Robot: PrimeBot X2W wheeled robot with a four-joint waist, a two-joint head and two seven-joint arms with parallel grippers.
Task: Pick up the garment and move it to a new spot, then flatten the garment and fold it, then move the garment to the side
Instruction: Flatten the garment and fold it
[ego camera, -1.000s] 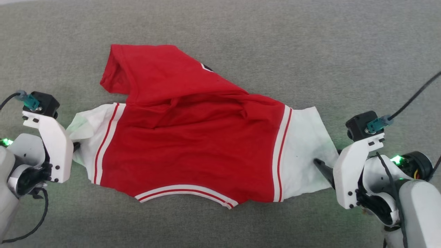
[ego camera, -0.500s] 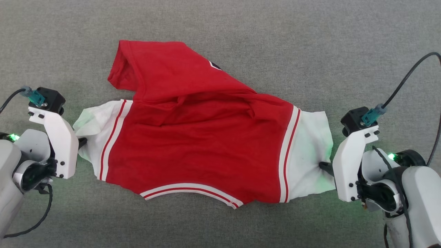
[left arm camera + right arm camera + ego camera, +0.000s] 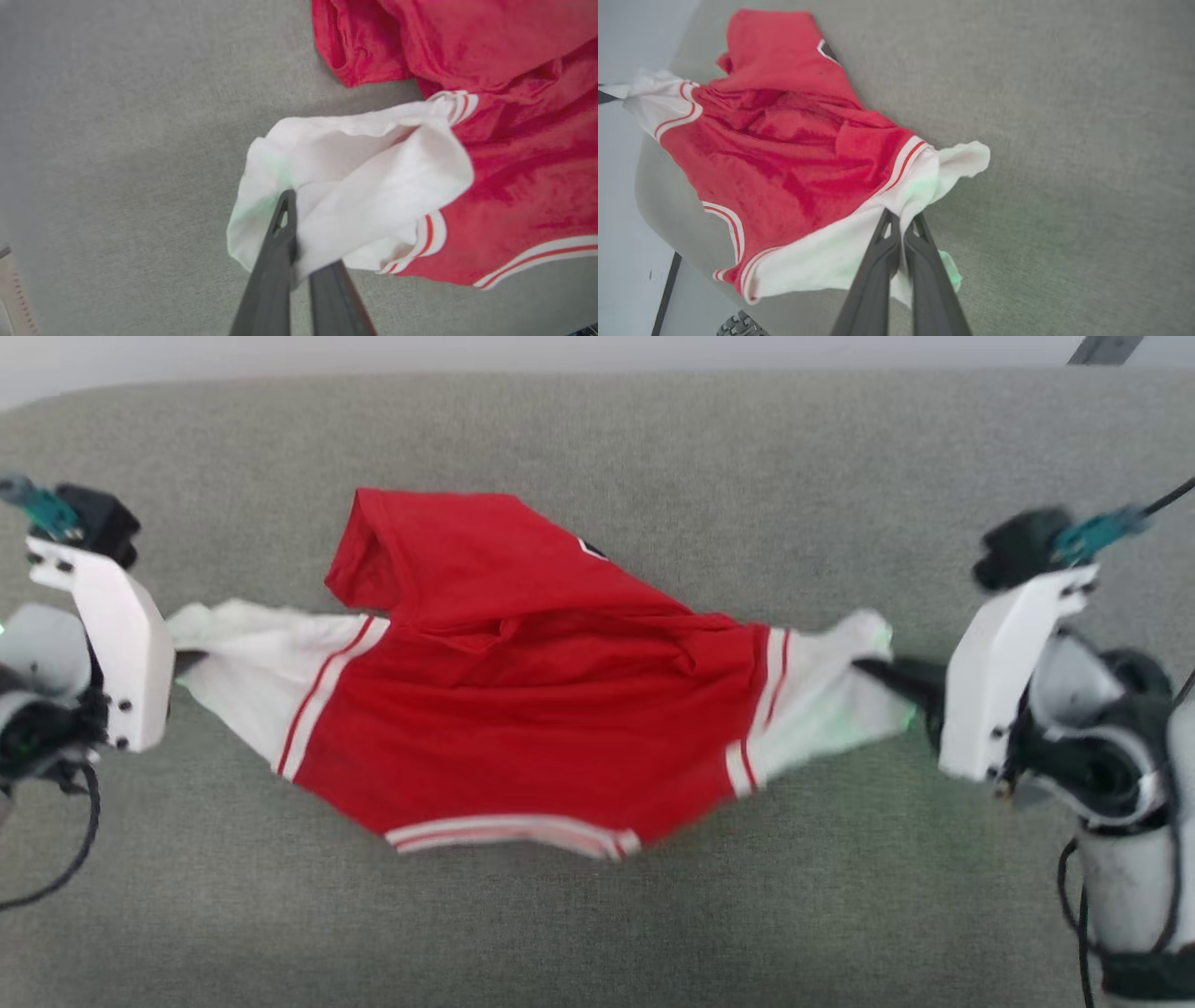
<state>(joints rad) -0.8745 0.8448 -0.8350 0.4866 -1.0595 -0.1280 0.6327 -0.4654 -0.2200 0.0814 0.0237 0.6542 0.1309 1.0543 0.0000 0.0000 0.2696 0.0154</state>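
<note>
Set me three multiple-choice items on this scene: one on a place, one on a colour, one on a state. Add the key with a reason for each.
1. Where does the right end effector grip the garment?
A. the collar
B. a white sleeve
C. the red body

2. What colours is the striped trim?
A. blue and yellow
B. black and green
C. red and white

3. How is the left end effector?
A. shut on the other sleeve
B. open above the cloth
C. shut on nothing

Key:
1 B: it pinches white cloth beyond the stripes.
2 C: red lines run between white bands.
3 A: it is closed with white sleeve cloth caught in it.
</note>
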